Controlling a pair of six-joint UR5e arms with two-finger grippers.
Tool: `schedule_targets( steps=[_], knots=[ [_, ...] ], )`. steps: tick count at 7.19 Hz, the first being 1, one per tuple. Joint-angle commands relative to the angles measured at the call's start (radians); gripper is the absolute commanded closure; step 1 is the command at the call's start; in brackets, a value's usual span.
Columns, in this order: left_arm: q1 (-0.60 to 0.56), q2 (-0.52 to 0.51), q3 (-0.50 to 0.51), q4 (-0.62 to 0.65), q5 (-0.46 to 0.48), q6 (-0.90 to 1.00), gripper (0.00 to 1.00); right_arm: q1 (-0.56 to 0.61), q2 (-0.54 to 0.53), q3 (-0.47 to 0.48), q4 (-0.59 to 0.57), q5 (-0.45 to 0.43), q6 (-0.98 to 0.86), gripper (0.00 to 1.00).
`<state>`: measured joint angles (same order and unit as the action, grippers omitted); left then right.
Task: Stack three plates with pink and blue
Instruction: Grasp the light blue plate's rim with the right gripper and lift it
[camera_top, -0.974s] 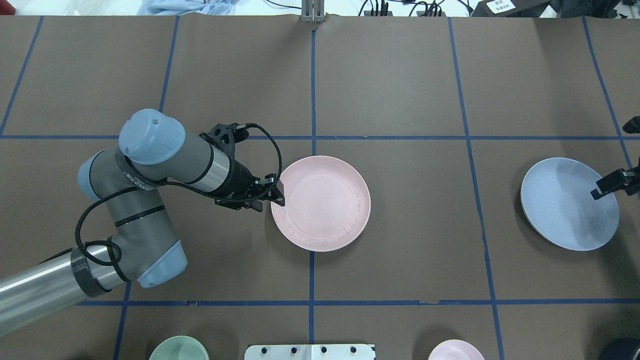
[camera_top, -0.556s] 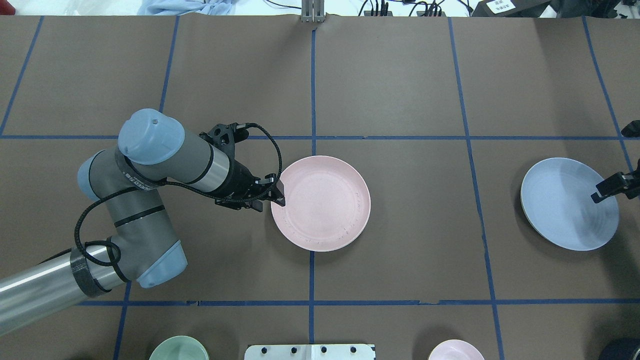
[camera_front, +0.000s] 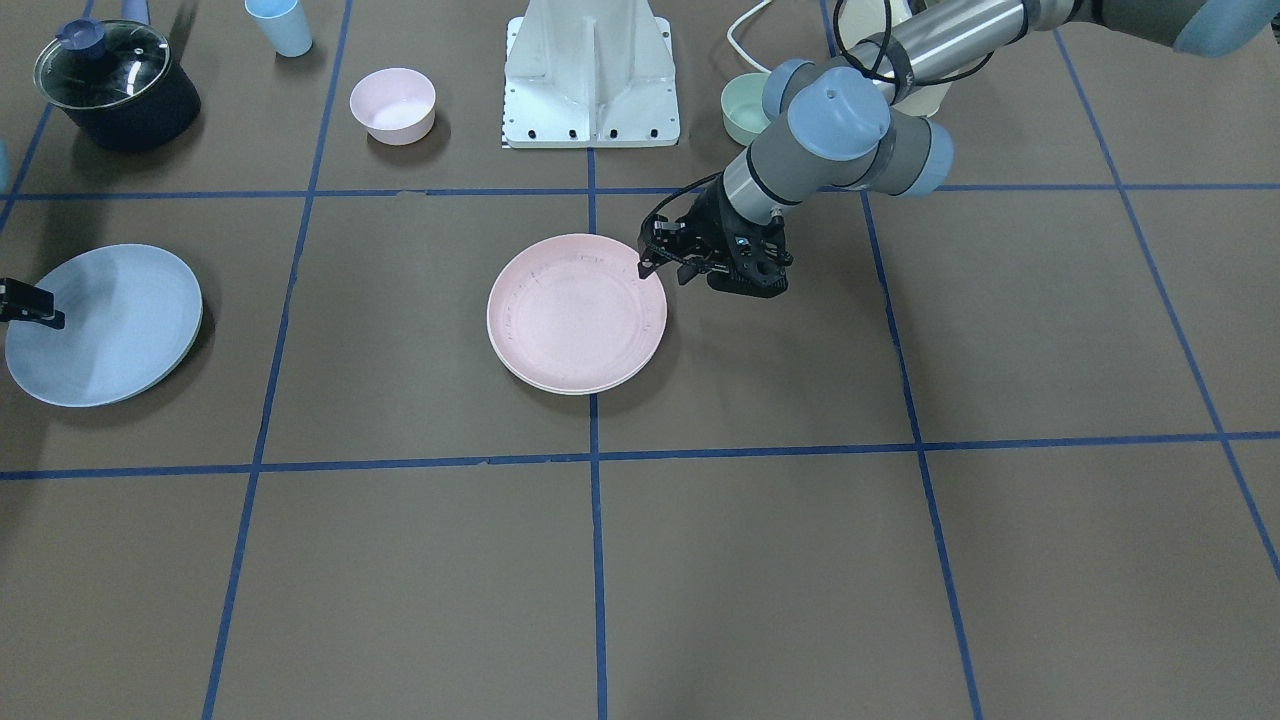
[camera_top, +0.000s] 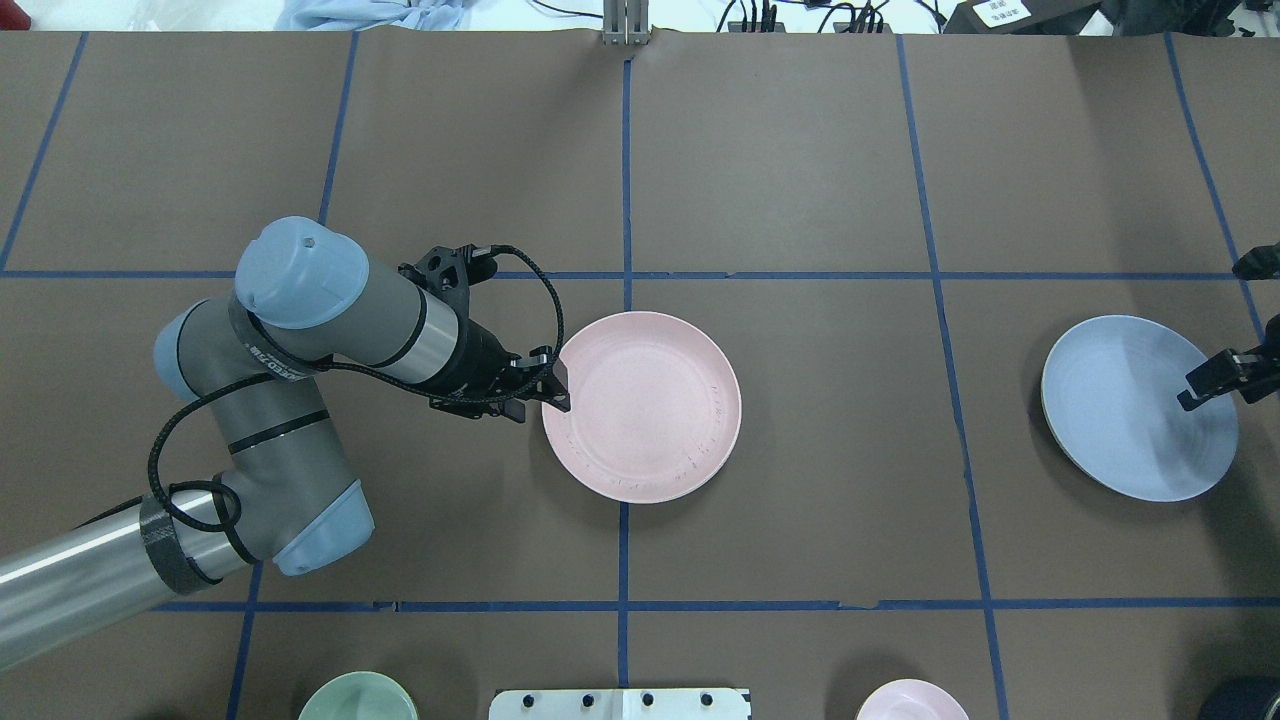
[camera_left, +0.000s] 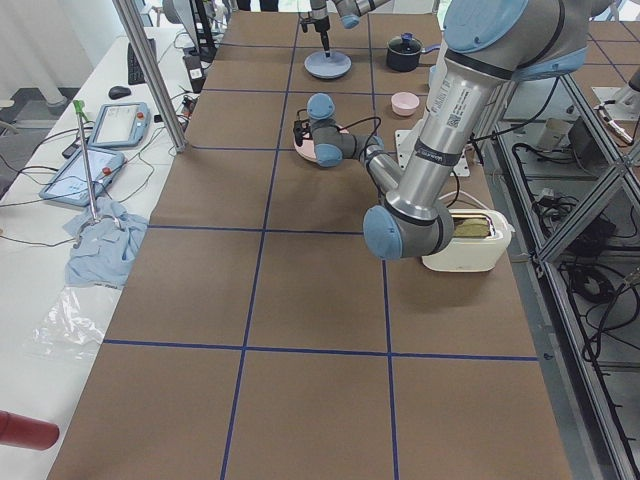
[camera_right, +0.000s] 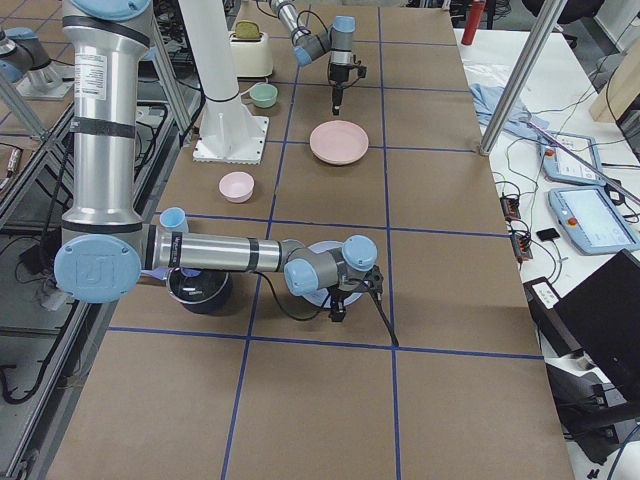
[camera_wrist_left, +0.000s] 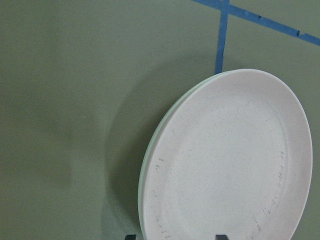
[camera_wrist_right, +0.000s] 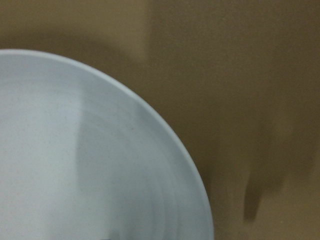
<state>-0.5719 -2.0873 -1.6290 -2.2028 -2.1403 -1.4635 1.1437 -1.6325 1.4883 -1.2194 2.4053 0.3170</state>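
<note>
Pink plate (camera_top: 645, 410) sits dead centre of the overhead frame, already nested on the cream-white plate (camera_front: 575, 390); only a pale sliver of its rim shows underneath. Blue plate (camera_top: 1120, 400) is at the far right of that frame, well apart from the stack. Left gripper (camera_top: 558, 388) is at the pink plate's left rim, fingers spread in the wrist view, pinching nothing. Right gripper (camera_top: 1195, 390) is over the blue plate's right rim; can't tell whether it's spread or closed. My read: blue onto the stack is the step in hand. To do it well, pull the left arm out leftward so the stack is free. The right should pinch the rim deep enough that the plate won't droop, carry it level, centre it over pink and lower until it seats before letting go. Orientation: plates are round, so no long axis; concave faces up. Blue looks roughly flat on the table (camera_top: 800, 200), slight tilt not ruled out.
</note>
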Motion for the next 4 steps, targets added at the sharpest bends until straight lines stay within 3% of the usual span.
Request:
schedule_targets(
  steps=[1,2,4],
  knots=[
    [0.0,0.0,0.0,-0.002,0.0,0.0,0.39,0.001,0.013,-0.017,0.0,0.002,0.001,0.82],
    [0.0,0.001,-0.002,0.0,0.0,0.0,0.39,0.001,0.014,-0.019,0.0,0.002,-0.001,1.0],
    [-0.002,0.006,-0.008,-0.002,0.0,-0.001,0.39,0.002,0.003,-0.014,0.0,0.003,0.001,1.0]
  ],
)
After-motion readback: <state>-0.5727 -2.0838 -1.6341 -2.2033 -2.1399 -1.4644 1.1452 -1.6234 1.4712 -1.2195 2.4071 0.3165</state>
